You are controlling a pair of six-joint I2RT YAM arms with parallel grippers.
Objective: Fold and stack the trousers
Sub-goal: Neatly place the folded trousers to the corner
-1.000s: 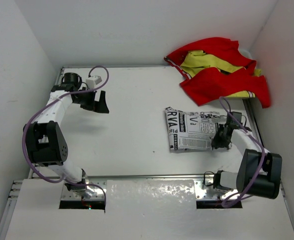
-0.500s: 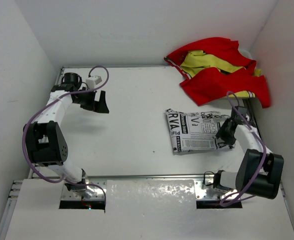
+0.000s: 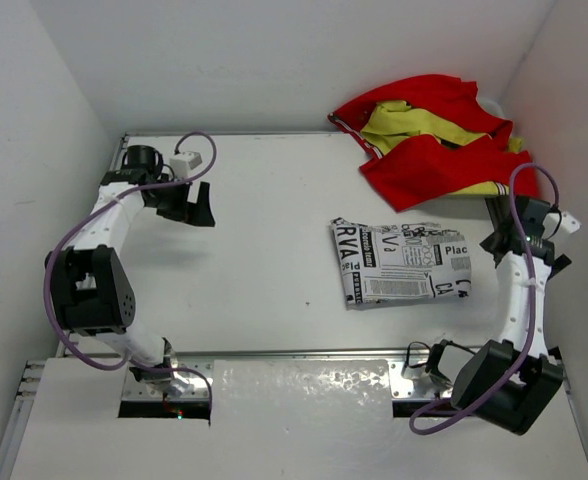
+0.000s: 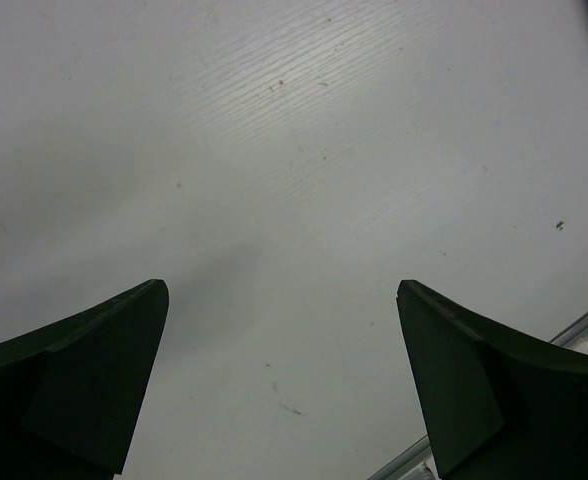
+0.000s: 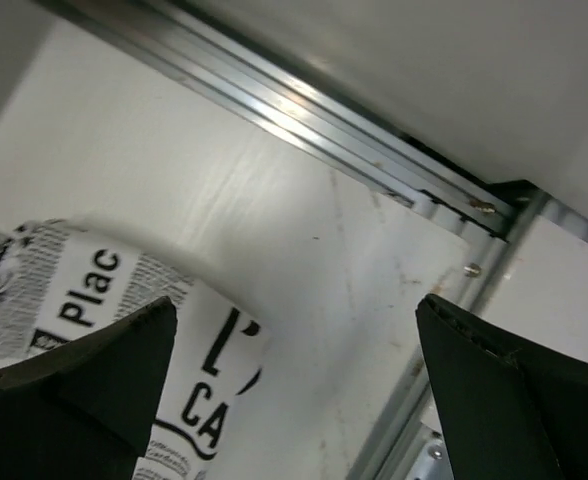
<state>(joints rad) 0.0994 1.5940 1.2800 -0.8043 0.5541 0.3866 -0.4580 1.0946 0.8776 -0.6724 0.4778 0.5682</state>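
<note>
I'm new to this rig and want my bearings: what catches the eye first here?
A crumpled red and yellow garment is heaped in the far right corner of the table. Nearer, the newsprint trousers lie folded into a flat rectangle, with the right gripper beside their right end, jaws open and empty.

left gripper point(image 4: 281, 288): jaws wide, empty | right gripper point(image 5: 296, 302): jaws wide (also empty)

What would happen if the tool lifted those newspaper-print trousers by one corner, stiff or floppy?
Probably floppy: the trousers lie as thin cloth with wavy, rumpled edges. The folded layers would likely fall open, as nothing holds them together. Pushed on the smooth table, they'd probably bunch up rather than slide whole.
</note>
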